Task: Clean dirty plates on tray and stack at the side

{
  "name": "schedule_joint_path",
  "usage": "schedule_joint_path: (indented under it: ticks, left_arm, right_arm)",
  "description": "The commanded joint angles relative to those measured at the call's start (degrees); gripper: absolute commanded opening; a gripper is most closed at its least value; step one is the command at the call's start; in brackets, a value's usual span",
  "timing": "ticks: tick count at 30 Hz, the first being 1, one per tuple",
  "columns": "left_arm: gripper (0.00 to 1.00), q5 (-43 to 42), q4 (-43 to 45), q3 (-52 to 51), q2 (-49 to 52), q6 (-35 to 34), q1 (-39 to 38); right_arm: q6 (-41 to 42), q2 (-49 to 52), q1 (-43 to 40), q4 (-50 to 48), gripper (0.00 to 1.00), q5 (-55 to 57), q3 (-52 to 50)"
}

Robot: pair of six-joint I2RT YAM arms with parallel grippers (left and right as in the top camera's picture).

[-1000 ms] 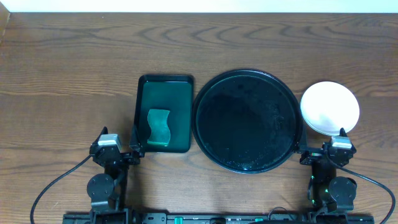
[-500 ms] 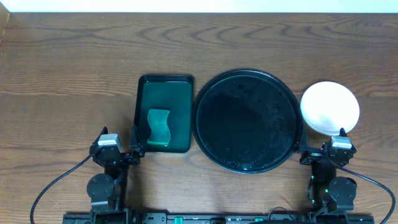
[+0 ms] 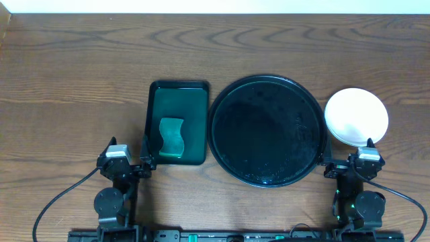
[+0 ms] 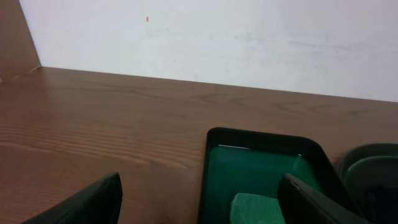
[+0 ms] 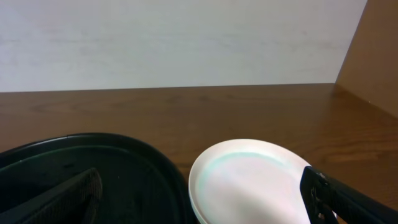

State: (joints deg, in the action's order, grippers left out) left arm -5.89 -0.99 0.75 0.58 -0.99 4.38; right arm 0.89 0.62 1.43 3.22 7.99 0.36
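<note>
Plates [image 3: 356, 115] read as a single white disc from overhead, so the stack count can't be resolved. The right wrist view cuts off their near edge, and both wrist views show only the fingertips. Sponge [image 3: 171, 138] in the green tray [image 3: 178, 101] is half cropped in the left wrist view. Plates sit on the table [image 3: 67, 81] at the right edge of the black tray [image 3: 267, 131]; can't tell if the rims touch. Right gripper [image 5: 202, 199] is spread wide and empty, with the plates just beyond it, nearer its right finger. Left gripper [image 4: 199, 202] is also spread wide and empty, at the green tray's near-left corner, well apart from the plates. Nothing has moved versus the earlier frames
</note>
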Motion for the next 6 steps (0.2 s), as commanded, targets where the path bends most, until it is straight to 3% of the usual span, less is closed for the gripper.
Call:
schedule_joint_path:
  ticks: [1, 6]
  left_arm:
    - [0.8, -2.58, -2.4, -0.52, -0.35, 1.18, -0.24]
    - [0.8, -2.58, -2.4, -0.52, -0.35, 1.18, -0.24]
  right_arm:
    - [0.79, -0.33, 0.7, 0.17, 0.99, 0.57, -0.04]
    - [0.79, -0.33, 0.7, 0.17, 0.99, 0.57, -0.04]
